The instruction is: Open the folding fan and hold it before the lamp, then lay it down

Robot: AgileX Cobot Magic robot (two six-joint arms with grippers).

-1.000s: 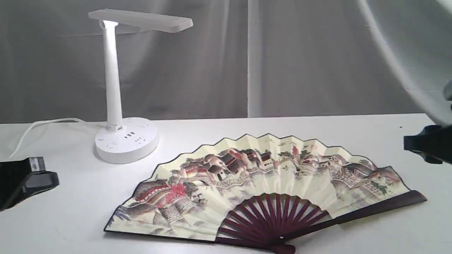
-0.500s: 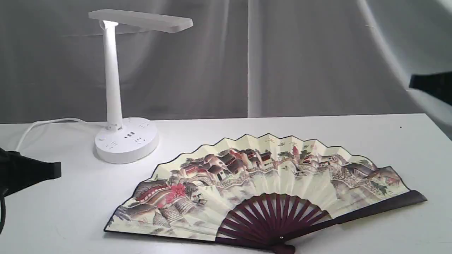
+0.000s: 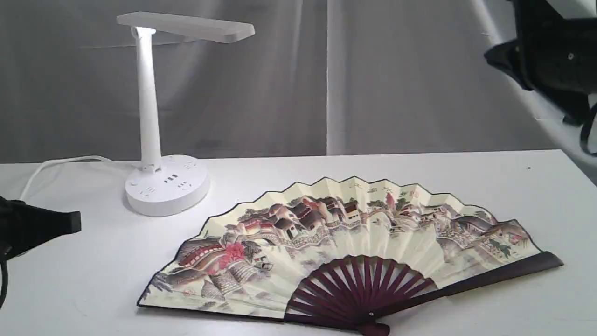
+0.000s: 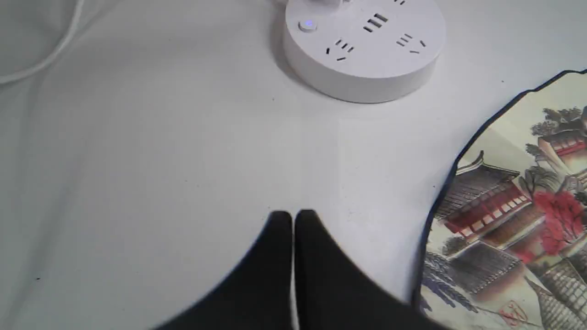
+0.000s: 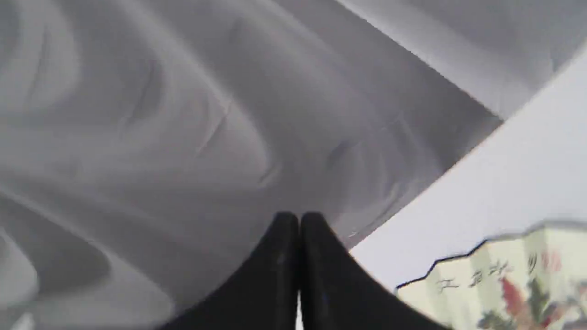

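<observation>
1. Since a second ago the right gripper (image 3: 489,53) has climbed from well above the table at the right edge to the upper right corner of the exterior view. It is well clear of everything, and its black jaws are pressed together on nothing (image 5: 296,219).
2. Over the same second the left gripper (image 3: 77,222) has shifted only slightly. It hangs well above the white table (image 3: 513,172) at the left, with its jaws closed and empty (image 4: 293,216).
3. The folding fan (image 3: 354,233) has not moved. It lies flat on the table, fully spread with the painted face up, right of the lamp (image 3: 149,102) and apart from it.
4. Its long axis runs left to right across the exterior view. The pivot (image 3: 371,315) sits at the near edge, and the scalloped arc points toward the grey curtain (image 3: 396,84) behind.
5. The ribs (image 3: 368,284) are slim, dark maroon wood, radiating from the pivot. A broader guard stick (image 3: 503,273) stretches out to the right.
6. The leaf is pleated cream paper with thin black edging, painted with tiled roofs, trees and a stone bridge (image 4: 518,206).
7. The lamp is smooth white plastic. It has a flat bar head (image 3: 186,25), a slim upright stem and a round base (image 3: 167,186) with sockets.
8. A white cord (image 3: 51,165) trails off to the left from the base.
</observation>
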